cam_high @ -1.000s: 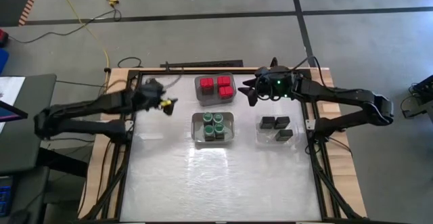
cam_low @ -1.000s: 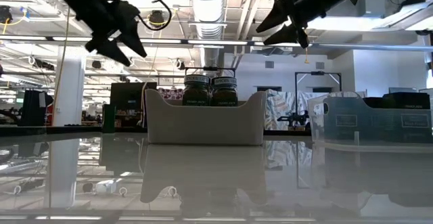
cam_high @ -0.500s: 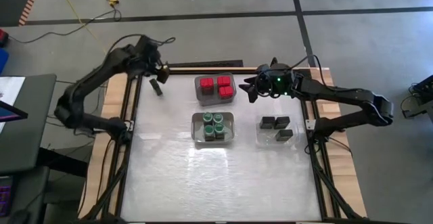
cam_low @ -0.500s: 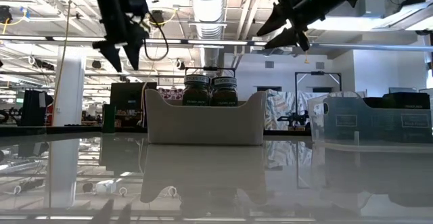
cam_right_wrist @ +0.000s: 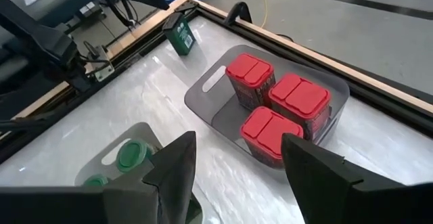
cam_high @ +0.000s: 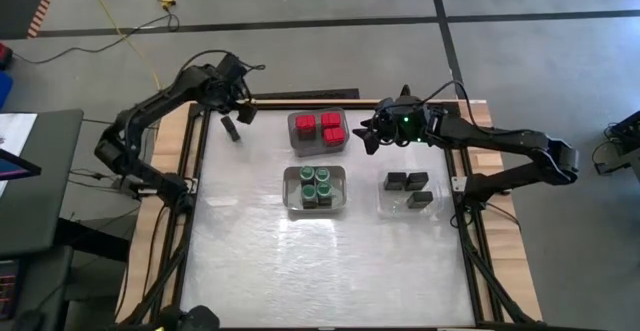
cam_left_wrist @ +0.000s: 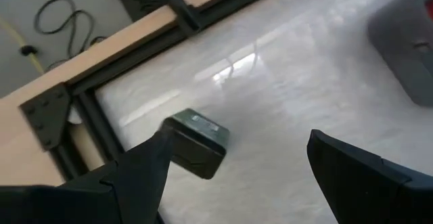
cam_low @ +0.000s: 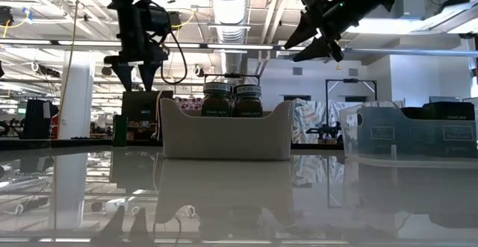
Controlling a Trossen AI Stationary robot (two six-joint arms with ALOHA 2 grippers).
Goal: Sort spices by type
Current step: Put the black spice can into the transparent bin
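Two grey bins and one clear plastic bin (cam_high: 296, 136) sit on the white table (cam_high: 320, 261); a yellow cable (cam_high: 130, 41) crosses the floor.

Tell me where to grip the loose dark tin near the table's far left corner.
Grip the dark tin across its two long flat sides, coming from above. It lies alone on the table, so the open left gripper hovering above it should straddle it cleanly.
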